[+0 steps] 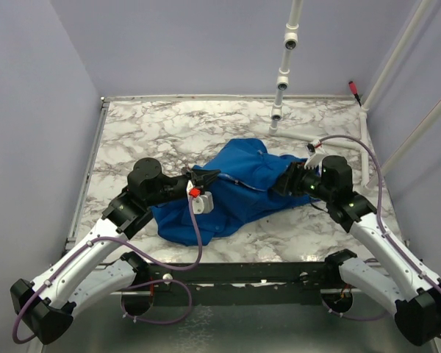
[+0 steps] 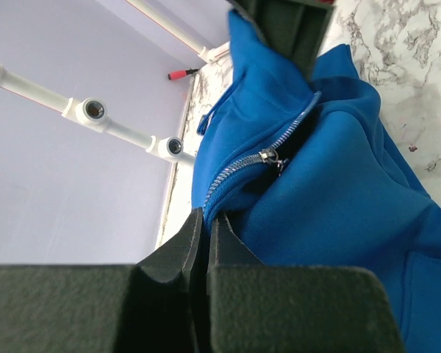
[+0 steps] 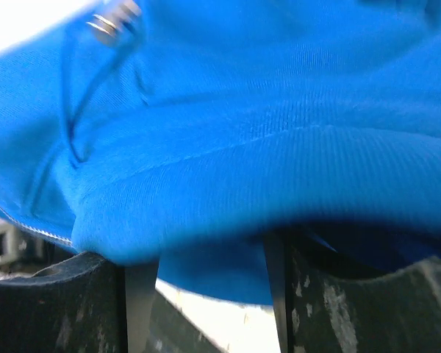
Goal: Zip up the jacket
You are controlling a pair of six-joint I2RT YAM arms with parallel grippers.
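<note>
Top external: jacket (image 1: 239, 198) between left gripper (image 1: 210, 177), pinching its edge, and right gripper (image 1: 282, 181), spread.

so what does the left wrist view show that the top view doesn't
Only the left wrist view: the teeth of the zipper and its silver slider, partway along, with the left tool pinched shut on the edge of the jacket. Only the top view: the left arm and right arm, the whole jacket bunched up, and the right tool at its right side. Both: the blue jacket, the marble table and the white pipe.
</note>
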